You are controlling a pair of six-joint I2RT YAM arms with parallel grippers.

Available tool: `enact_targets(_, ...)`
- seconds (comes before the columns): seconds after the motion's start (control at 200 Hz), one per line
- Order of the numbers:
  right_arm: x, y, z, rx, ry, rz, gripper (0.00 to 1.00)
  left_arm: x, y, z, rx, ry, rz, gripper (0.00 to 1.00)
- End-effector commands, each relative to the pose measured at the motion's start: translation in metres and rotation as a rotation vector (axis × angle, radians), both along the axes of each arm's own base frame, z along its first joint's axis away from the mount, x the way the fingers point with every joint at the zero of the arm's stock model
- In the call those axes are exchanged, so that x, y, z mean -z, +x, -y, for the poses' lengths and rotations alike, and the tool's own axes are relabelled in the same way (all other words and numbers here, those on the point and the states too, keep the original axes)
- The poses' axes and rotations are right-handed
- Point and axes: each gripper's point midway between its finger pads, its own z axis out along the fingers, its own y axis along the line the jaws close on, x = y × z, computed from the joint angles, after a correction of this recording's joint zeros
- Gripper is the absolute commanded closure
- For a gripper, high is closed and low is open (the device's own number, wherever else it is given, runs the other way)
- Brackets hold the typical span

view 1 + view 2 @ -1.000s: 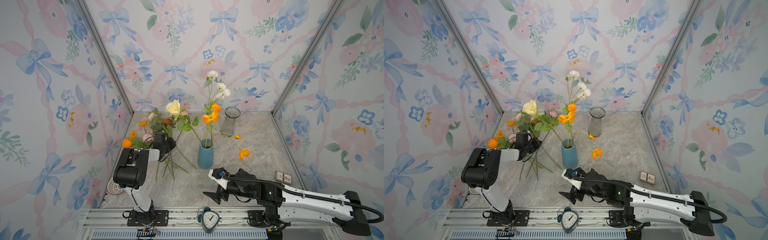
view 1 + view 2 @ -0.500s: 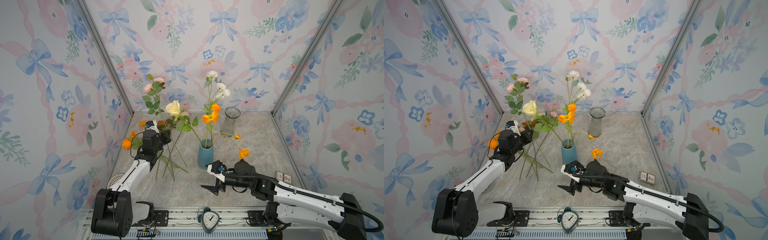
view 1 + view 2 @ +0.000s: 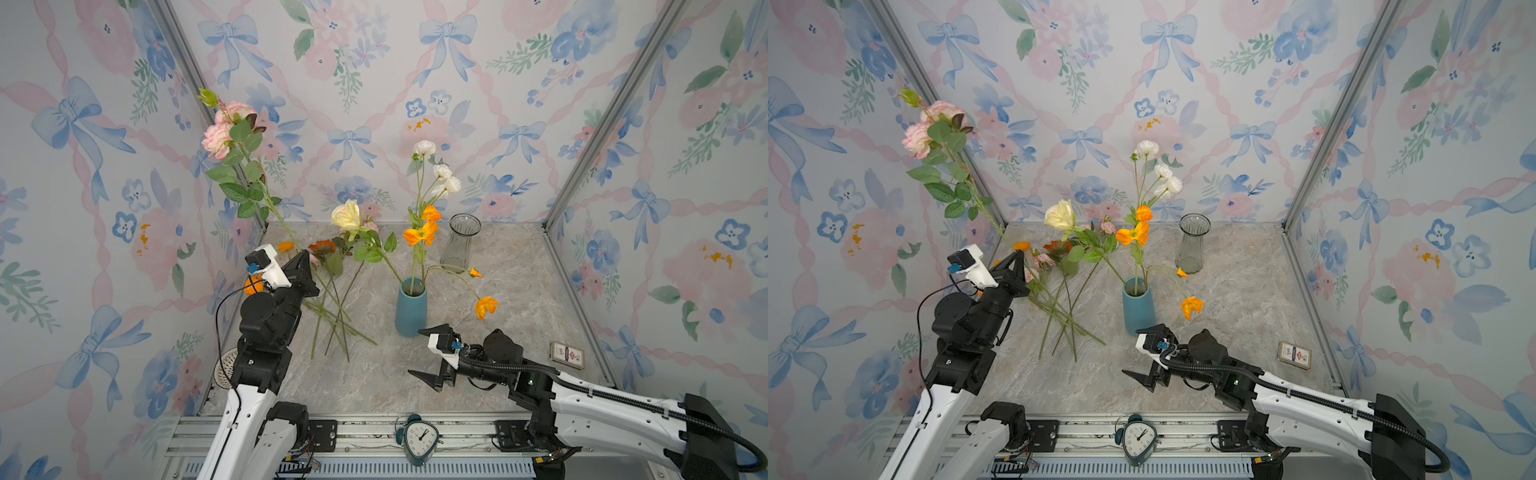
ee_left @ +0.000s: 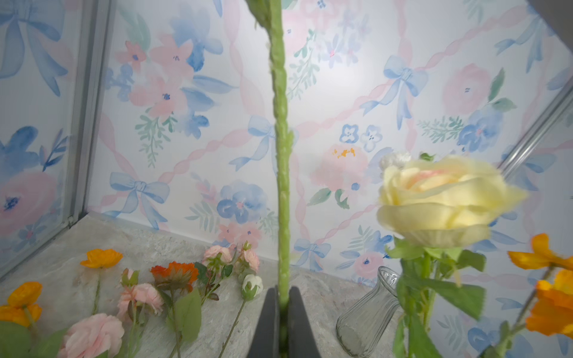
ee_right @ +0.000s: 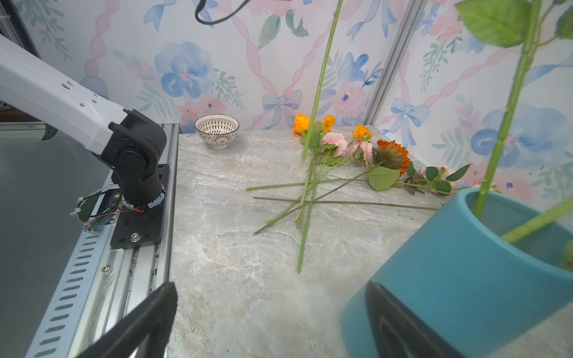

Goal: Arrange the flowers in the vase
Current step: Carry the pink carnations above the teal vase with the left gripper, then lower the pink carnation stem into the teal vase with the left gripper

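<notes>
Now the left tool [image 3: 302, 259] is clamped tight on the stem of the pink peony [image 3: 217, 140], whose long axis rises from the tool toward eleven o'clock in both top views. Its cut end seems to hang clear of the table [image 3: 511, 266]. The loose flowers [image 3: 322, 248] lie crossed just beside it. The blue vase [image 3: 410, 309], holding several stems, stands toward four o'clock of that tool, so the coming move falls to the left arm: carry the stem that way and stand it upright. The right tool [image 3: 431, 355], spread wide and empty, hovers at the vase's five o'clock.
</notes>
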Motion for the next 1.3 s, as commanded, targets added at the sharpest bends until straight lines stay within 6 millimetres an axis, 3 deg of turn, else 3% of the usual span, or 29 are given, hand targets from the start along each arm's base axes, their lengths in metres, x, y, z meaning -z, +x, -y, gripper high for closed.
enact_targets(0.0,-0.01,0.013,0.005,0.075,0.064,0.022,0.03,-0.051,-0.038,0.015,0.089,0.033,0.234,1.0)
enact_targets(0.135,-0.009,0.02,0.008,0.118,0.061,0.03,0.03,-0.084,-0.06,0.035,0.207,0.001,0.342,1.0)
enact_targets(0.37,-0.006,0.028,0.009,0.158,0.042,0.031,0.03,-0.11,-0.072,0.059,0.292,-0.021,0.447,1.0)
enact_targets(0.415,-0.005,0.029,0.009,0.161,0.044,0.033,0.03,-0.107,-0.06,0.069,0.304,-0.015,0.427,1.0)
enact_targets(0.76,0.007,0.039,0.008,0.19,0.019,0.018,0.03,-0.123,-0.045,0.124,0.358,0.024,0.504,1.0)
enact_targets(0.995,0.008,0.049,0.012,0.215,0.037,-0.004,0.03,-0.116,-0.032,0.163,0.384,0.101,0.507,1.0)
enact_targets(1.295,0.011,0.057,0.016,0.241,0.039,-0.019,0.03,-0.069,-0.01,0.2,0.401,0.175,0.462,1.0)
